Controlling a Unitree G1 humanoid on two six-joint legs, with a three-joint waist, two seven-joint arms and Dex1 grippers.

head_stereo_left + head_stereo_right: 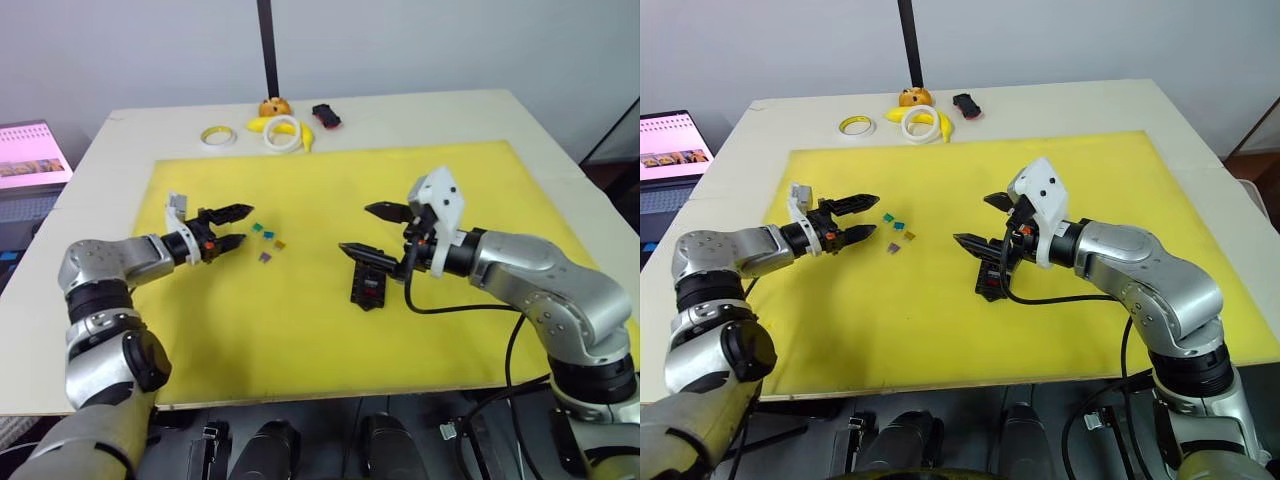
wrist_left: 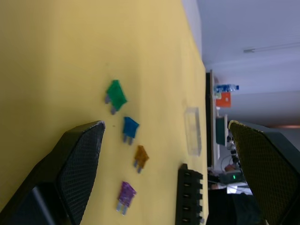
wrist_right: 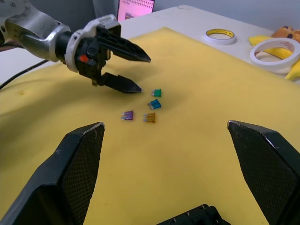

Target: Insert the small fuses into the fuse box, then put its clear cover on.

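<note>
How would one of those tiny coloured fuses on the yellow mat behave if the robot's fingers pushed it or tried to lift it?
Each fuse, like the purple fuse, looks stiff, flat and very light, so a push would probably slide it across the yellow mat rather than roll it. Lying flat and far smaller than the open left gripper, it may slip or flick away when pinched.

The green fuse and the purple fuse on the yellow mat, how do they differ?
The green fuse is green; the purple fuse is violet. The green fuse lies at the far end of the little cluster, toward the tape rings; the purple fuse lies at the near end, toward the fuse box. Both are tiny two-pronged chips lying loose on the mat, just beyond the open left pincer.
</note>
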